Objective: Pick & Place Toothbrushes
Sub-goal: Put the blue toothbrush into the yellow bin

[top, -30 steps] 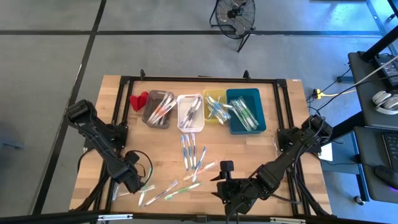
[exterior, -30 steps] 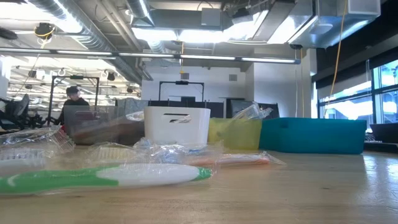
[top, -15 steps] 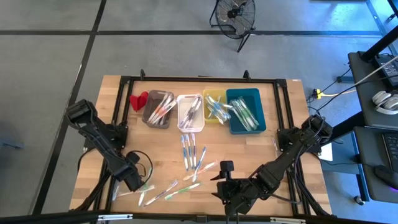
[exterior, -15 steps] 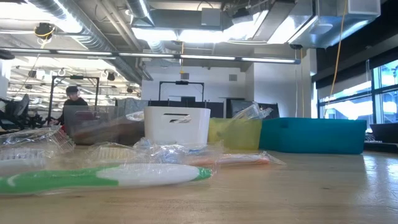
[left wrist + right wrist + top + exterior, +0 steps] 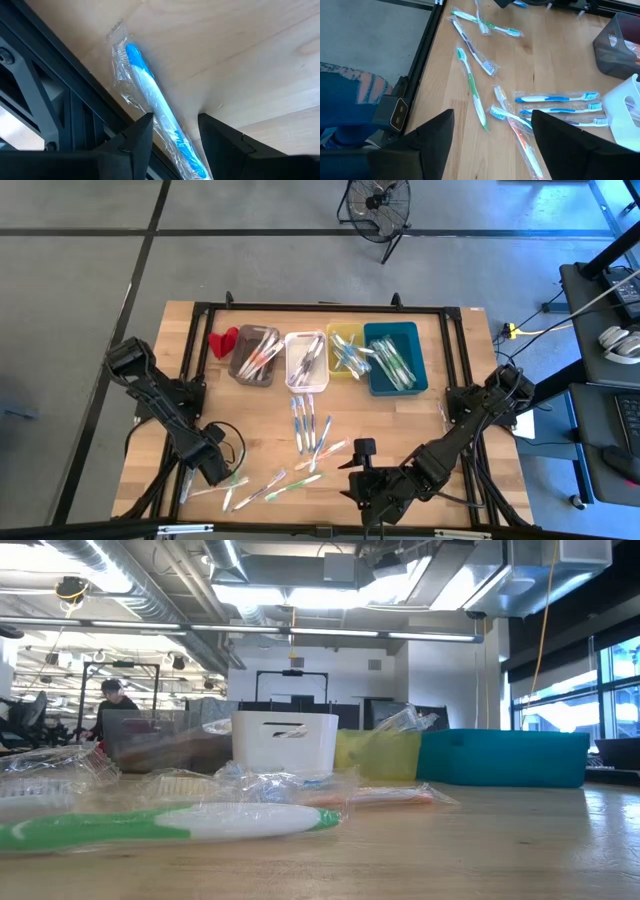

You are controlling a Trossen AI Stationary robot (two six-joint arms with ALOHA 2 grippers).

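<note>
**Straddling a wrapped blue toothbrush**

Partly open, holding nothing: left gripper (image 5: 175, 135) over blue toothbrush (image 5: 152, 100), beside table frame (image 5: 55, 107). Right gripper (image 5: 492, 142) parted, empty, above loose toothbrushes (image 5: 520, 107) farther from that frame.

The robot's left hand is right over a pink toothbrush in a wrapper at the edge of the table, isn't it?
Not quite: the toothbrush is blue, not pink. The left wrist view shows it, in its clear wrapper, lying along the table's edge with the left hand open right over it.
</note>
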